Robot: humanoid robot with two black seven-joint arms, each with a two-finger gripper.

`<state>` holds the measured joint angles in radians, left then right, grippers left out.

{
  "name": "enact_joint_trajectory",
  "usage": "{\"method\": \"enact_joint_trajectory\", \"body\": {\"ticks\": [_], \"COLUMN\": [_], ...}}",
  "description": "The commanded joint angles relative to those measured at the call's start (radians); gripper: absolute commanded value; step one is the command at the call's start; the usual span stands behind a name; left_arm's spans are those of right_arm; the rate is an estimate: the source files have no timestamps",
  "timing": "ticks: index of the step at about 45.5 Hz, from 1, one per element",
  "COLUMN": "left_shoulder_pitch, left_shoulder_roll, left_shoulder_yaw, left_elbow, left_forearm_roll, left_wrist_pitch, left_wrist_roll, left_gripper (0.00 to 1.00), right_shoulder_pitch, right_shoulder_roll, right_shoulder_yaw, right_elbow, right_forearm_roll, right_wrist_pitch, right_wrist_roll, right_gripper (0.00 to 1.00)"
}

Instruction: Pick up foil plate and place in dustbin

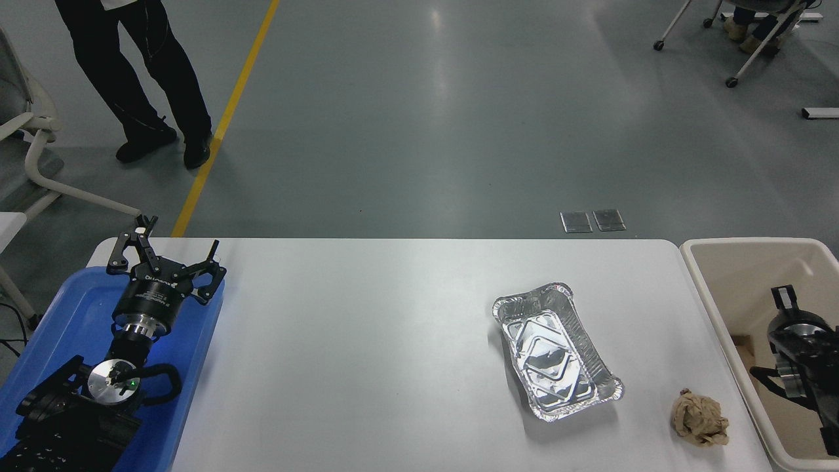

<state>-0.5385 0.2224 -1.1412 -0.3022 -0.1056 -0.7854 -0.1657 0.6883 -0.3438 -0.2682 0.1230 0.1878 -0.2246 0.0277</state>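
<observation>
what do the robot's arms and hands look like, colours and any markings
Both arms are black. The left hand has thin black linkage fingers on a round black body with small pale lettering, above a ribbed silver collar. Lower down sit a round silver disc with a green light and a looped black cable. The right hand is black with silver metal parts.

Crumpled brown paper ball [700,417], blue tray [59,314], white table [367,341]

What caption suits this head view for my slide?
Foil plate lies on the white table between parked left gripper and right gripper over the dustbin.
</observation>
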Motion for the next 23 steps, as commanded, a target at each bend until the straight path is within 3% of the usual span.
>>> {"method": "enact_joint_trajectory", "body": {"ticks": [1,23], "left_shoulder_pitch": [0.0,0.0], "left_shoulder_roll": [0.0,0.0], "left_shoulder_yaw": [0.0,0.0], "left_elbow": [0.0,0.0], "left_forearm_roll": [0.0,0.0], "left_wrist_pitch": [0.0,0.0], "left_wrist_roll": [0.0,0.0], "left_gripper": [0.99,0.99], "right_shoulder_pitch": [0.002,0.01], "right_shoulder_roll": [0.008,0.029], "right_shoulder_yaw": [0.001,-0.009], "right_elbow": [-0.002,-0.002], "right_forearm_roll": [0.001,0.001], "right_wrist_pitch": [-0.004,-0.004], "right_wrist_roll": [0.0,0.0], "right_gripper": [0.0,0.0]}}
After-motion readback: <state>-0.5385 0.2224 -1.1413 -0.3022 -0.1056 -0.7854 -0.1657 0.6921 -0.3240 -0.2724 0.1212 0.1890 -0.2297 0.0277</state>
